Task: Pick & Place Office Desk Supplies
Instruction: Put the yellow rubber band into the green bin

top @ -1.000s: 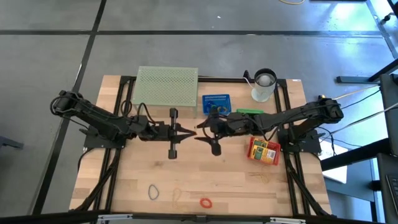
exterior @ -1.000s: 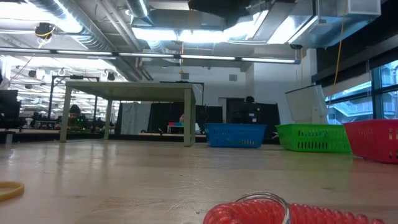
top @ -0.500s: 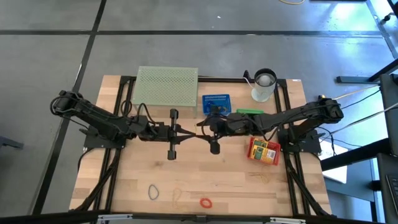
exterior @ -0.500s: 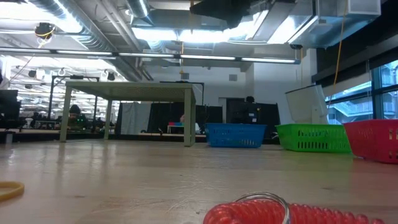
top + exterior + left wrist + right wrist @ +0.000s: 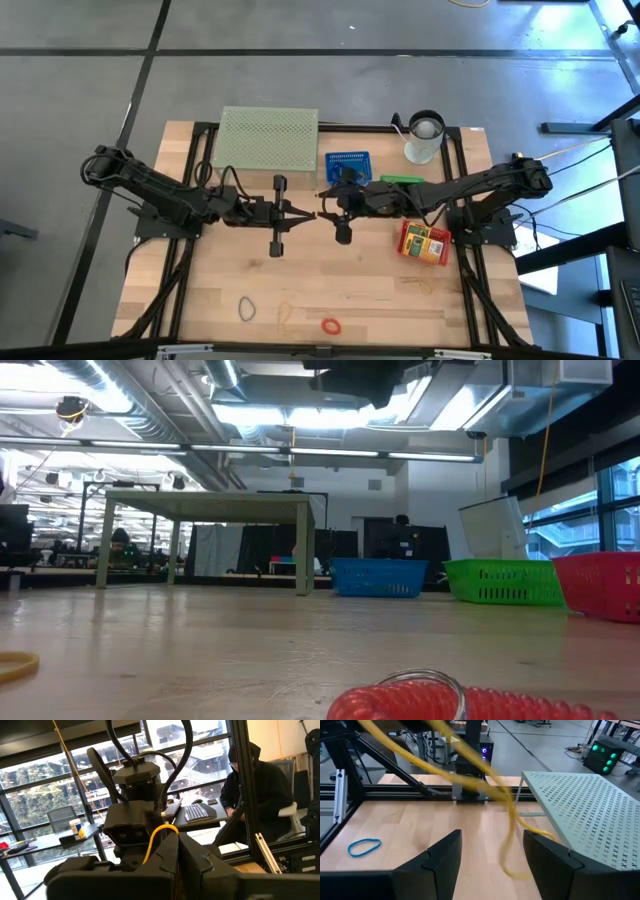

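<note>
Pale planked wood table (image 5: 330,285), matt; beside the right gripper (image 5: 492,852) a perforated, matt-painted metal stand (image 5: 580,807); ahead of its matt black fingers, rubbery yellow band (image 5: 507,825)

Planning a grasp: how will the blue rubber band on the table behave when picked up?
The blue rubber band is a thin loop lying flat, so it will probably flop and sag. It looks very light. Lying so low on the wooden table, it may slide rather than lift.

No legible text, labels or numbers anywhere, print on the red-and-yellow box (image 5: 424,242) on the tabletop (image 5: 380,290) too small to read
</note>
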You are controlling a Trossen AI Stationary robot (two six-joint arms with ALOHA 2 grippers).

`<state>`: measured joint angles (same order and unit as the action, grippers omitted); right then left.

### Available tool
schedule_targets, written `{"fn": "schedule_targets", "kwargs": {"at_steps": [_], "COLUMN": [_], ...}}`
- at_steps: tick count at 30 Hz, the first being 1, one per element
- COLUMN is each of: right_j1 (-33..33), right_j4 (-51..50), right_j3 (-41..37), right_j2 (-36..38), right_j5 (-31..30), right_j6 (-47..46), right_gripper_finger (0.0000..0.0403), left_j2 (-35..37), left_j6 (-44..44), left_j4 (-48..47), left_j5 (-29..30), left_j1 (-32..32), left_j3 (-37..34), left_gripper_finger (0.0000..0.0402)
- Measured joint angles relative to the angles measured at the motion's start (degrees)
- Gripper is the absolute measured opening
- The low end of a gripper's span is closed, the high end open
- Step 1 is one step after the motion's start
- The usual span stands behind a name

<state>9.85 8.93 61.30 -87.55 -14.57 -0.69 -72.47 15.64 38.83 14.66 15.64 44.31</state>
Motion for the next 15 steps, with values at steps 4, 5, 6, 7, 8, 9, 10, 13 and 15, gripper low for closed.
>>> {"fn": "schedule_targets", "kwargs": {"at_steps": [4, 5, 6, 7, 8, 9, 10, 13, 15], "right_j1": [0.0, 0.0, 0.0, 0.0, 0.0, 0.0, 0.0, 0.0, 0.0], "right_j4": [0.0, 0.0, 0.0, 0.0, 0.0, 0.0, 0.0, 0.1, 0.1], "right_j3": [0.0, 0.0, 0.0, 0.0, 0.0, 0.0, 0.0, 0.0, 0.0], "right_j2": [0.0, 0.0, 0.0, 0.0, 0.0, 0.0, 0.0, 0.0, 0.0], "right_j5": [0.1, 0.4, 0.4, 0.4, 0.4, 0.4, 0.4, 0.4, 0.4], "right_j6": [-0.1, -0.2, -0.2, -0.2, -0.3, -0.4, -0.7, -1.7, -1.7], "right_gripper_finger": [0.0215, 0.0215, 0.0215, 0.0215, 0.0215, 0.0215, 0.0215, 0.0209, 0.0203], "left_j2": [0.0, 0.0, 0.0, 0.0, 0.0, 0.0, 0.0, 0.0, 0.0], "left_j6": [0.0, 0.0, 0.0, 0.1, 0.1, 0.1, 0.1, 0.1, 0.1], "left_j4": [0.0, 0.0, 0.0, 0.0, 0.0, 0.0, 0.0, 0.0, 0.0], "left_j5": [0.0, 0.0, 0.0, 0.0, 0.0, 0.0, 0.0, 0.0, 0.0], "left_j1": [0.0, 0.0, 0.0, 0.0, 0.0, 0.0, 0.0, 0.0, -0.3], "left_j3": [0.0, 0.0, 0.0, 0.0, 0.0, 0.0, 0.0, 0.0, 0.0], "left_gripper_finger": [0.0002, 0.0002, 0.0002, 0.0002, 0.0002, 0.0002, 0.0002, 0.0002, 0.0002]}}
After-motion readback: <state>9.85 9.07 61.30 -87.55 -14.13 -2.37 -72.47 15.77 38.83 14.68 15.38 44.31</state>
